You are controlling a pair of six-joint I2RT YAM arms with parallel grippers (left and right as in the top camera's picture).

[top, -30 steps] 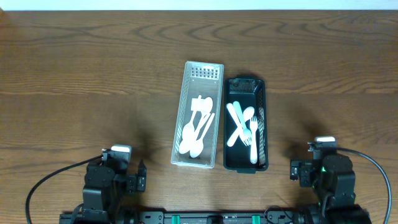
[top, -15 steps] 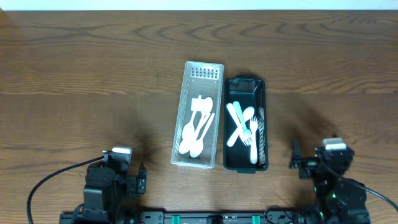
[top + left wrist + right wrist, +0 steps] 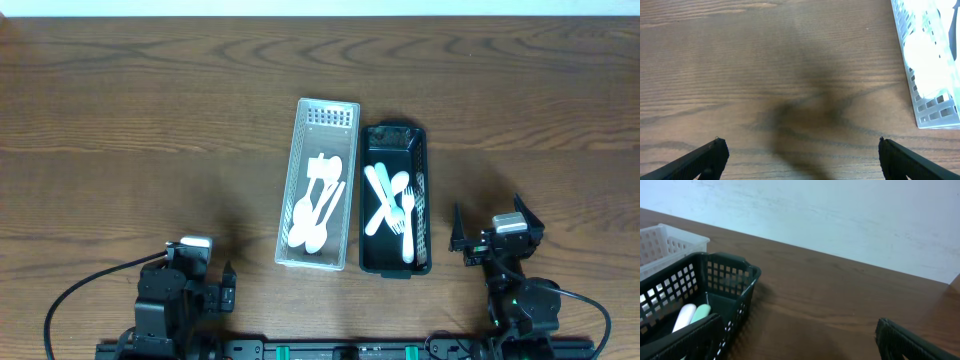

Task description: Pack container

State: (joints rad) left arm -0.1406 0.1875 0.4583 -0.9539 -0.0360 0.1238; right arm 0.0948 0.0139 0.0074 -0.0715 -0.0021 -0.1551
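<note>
Overhead: fixed, straight down on table (image 3: 150,120), far off, my arms at the bottom edge. Left wrist cam: close, steep down past my left gripper (image 3: 801,146); white basket (image 3: 935,107) corner ahead-right of it. Right wrist cam: low, near level, facing wall (image 3: 840,210); black basket (image 3: 715,275) ahead-left of my right gripper (image 3: 797,330). Both wrist views share the white basket; overhead covers both baskets.

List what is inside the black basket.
The black basket holds white crossed spoons and forks. Anything lying beneath that pile is covered and cannot be seen.
</note>
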